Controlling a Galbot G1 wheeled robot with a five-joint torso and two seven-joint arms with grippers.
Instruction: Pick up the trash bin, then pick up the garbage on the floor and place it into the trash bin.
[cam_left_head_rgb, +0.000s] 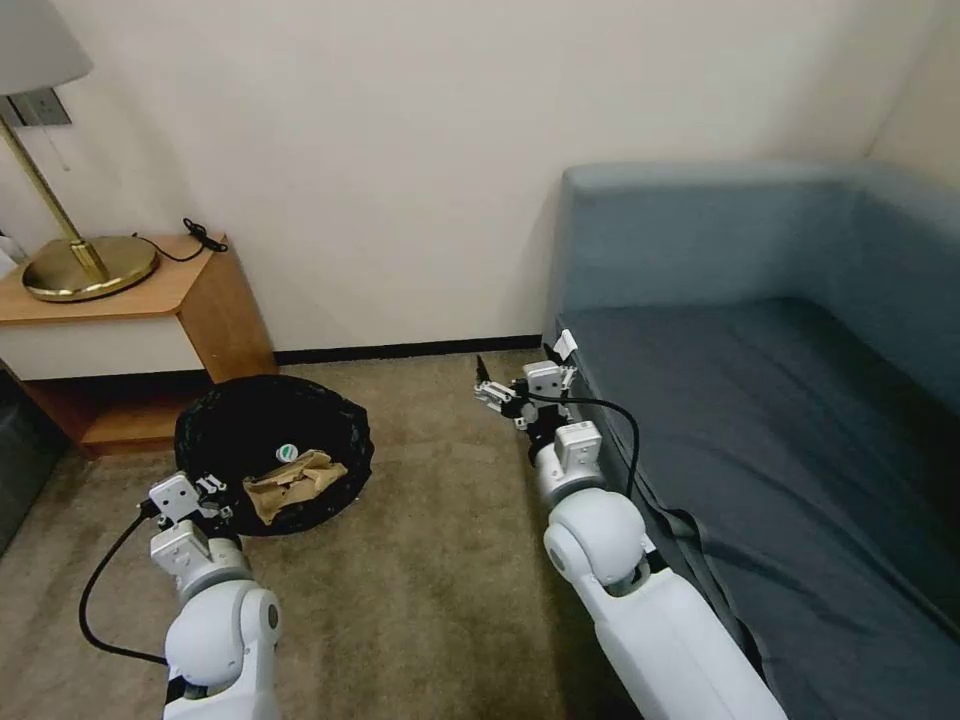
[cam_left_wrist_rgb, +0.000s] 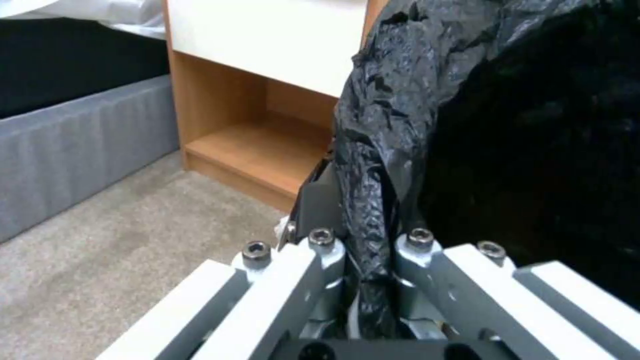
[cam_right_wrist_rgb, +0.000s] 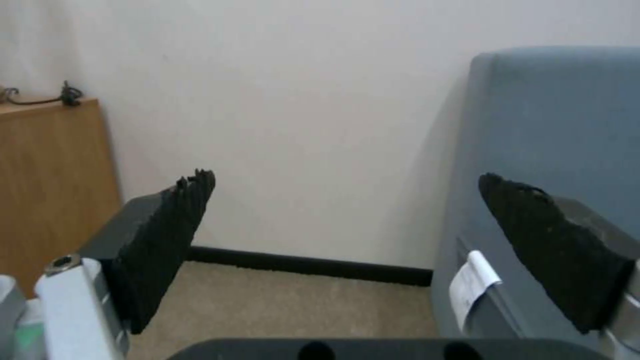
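The left gripper (cam_left_head_rgb: 212, 492) is clamped shut on the near rim of the trash bin (cam_left_head_rgb: 330, 420), with the crinkled black bag liner (cam_left_wrist_rgb: 373, 165) pinched between its fingers (cam_left_wrist_rgb: 313, 200). The bin sits over the carpet (cam_left_head_rgb: 430, 580), just in front of the wooden nightstand (cam_left_head_rgb: 215, 310), near the nightstand's front right corner. A crumpled tan paper bag (cam_left_head_rgb: 292, 482) and a small bottle (cam_left_head_rgb: 287, 452) lie inside the bin. The right gripper (cam_left_head_rgb: 497, 392) hangs above the carpet beside the front edge of the blue sofa (cam_left_head_rgb: 780, 400), its jaws spread wide and holding nothing, pads (cam_right_wrist_rgb: 167, 240) well apart.
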